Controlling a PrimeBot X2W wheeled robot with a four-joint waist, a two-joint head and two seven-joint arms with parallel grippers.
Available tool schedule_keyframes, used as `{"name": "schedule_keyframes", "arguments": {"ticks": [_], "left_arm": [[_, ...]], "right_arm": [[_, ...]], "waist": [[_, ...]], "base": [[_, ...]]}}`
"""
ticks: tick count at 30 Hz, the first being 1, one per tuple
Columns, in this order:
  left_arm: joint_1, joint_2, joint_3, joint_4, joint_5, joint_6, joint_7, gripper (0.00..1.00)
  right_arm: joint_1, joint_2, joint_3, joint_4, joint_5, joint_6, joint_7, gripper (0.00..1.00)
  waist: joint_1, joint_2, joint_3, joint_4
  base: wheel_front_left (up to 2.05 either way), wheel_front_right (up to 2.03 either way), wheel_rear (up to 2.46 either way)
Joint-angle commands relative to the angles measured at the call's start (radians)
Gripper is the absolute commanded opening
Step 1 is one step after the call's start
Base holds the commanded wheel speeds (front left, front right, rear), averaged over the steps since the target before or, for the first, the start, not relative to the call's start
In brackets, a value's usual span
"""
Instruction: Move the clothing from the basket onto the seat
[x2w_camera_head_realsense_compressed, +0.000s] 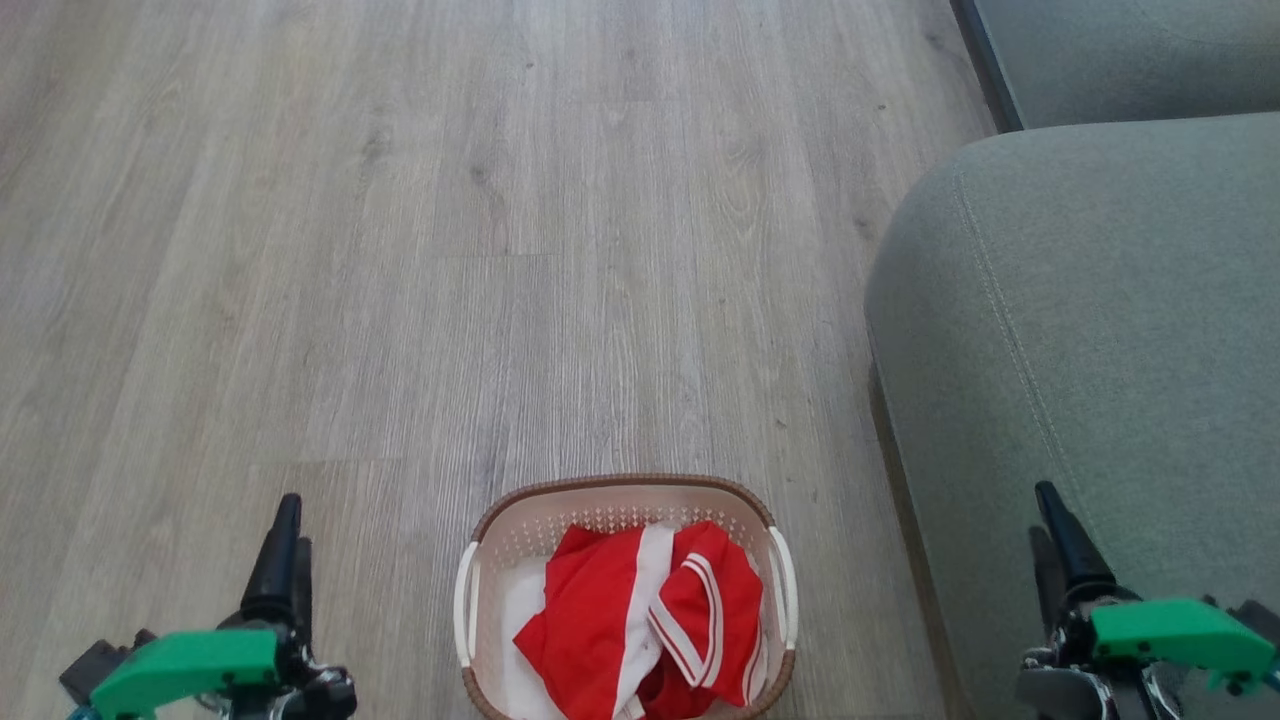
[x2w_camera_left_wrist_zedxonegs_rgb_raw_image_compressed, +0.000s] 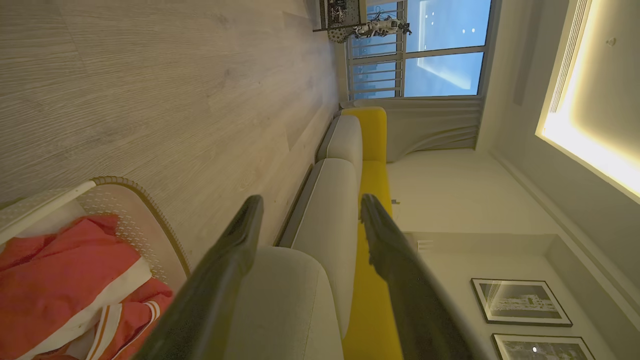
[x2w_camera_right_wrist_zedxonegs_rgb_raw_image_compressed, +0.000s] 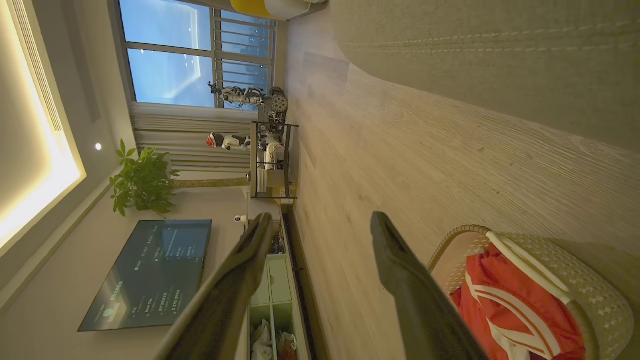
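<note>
The basket (x2w_camera_head_realsense_compressed: 620, 482), oval and white with a brown rim, stands on the floor at the bottom centre of the head view. The clothing (x2w_camera_head_realsense_compressed: 640, 620) lies crumpled inside it, red with white stripes. To its right is the grey-green seat (x2w_camera_head_realsense_compressed: 1100, 330). My left gripper (x2w_camera_head_realsense_compressed: 292, 520) hovers left of the basket, and my right gripper (x2w_camera_head_realsense_compressed: 1062, 530) is over the seat's front edge. In the left wrist view, the left gripper (x2w_camera_left_wrist_zedxonegs_rgb_raw_image_compressed: 311, 200) is open and empty, with the basket (x2w_camera_left_wrist_zedxonegs_rgb_raw_image_compressed: 145, 200) and clothing (x2w_camera_left_wrist_zedxonegs_rgb_raw_image_compressed: 65, 270) beside it. The right gripper (x2w_camera_right_wrist_zedxonegs_rgb_raw_image_compressed: 322, 217) is likewise open, near the basket (x2w_camera_right_wrist_zedxonegs_rgb_raw_image_compressed: 590, 280) and clothing (x2w_camera_right_wrist_zedxonegs_rgb_raw_image_compressed: 515, 310).
Pale wood floor (x2w_camera_head_realsense_compressed: 450, 250) stretches ahead and to the left of the basket. A second sofa cushion (x2w_camera_head_realsense_compressed: 1130, 55) lies beyond the seat. The right wrist view takes in a wall screen (x2w_camera_right_wrist_zedxonegs_rgb_raw_image_compressed: 145, 275), a plant (x2w_camera_right_wrist_zedxonegs_rgb_raw_image_compressed: 142, 180) and a shelf unit (x2w_camera_right_wrist_zedxonegs_rgb_raw_image_compressed: 270, 165) across the room.
</note>
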Motion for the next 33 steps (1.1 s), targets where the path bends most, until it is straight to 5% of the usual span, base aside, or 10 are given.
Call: {"name": "schedule_keyframes", "arguments": {"ticks": [1, 33], "left_arm": [[-0.039, 0.011, -0.002, -0.048, 0.025, 0.004, -0.013, 1.0], [-0.01, 0.016, -0.086, -0.144, 0.58, 0.077, -0.106, 1.0]], "right_arm": [[-0.041, -0.006, 0.004, -0.043, -0.025, 0.0, -0.011, 1.0], [-0.019, -0.009, 0.083, -0.122, -0.534, 0.0, -0.106, 1.0]], "waist": [[0.0, 0.0, 0.0, 0.0], [0.0, 0.0, -0.007, 0.011]], "base": [[0.0, 0.0, 0.0], [0.0, 0.0, 0.0]]}}
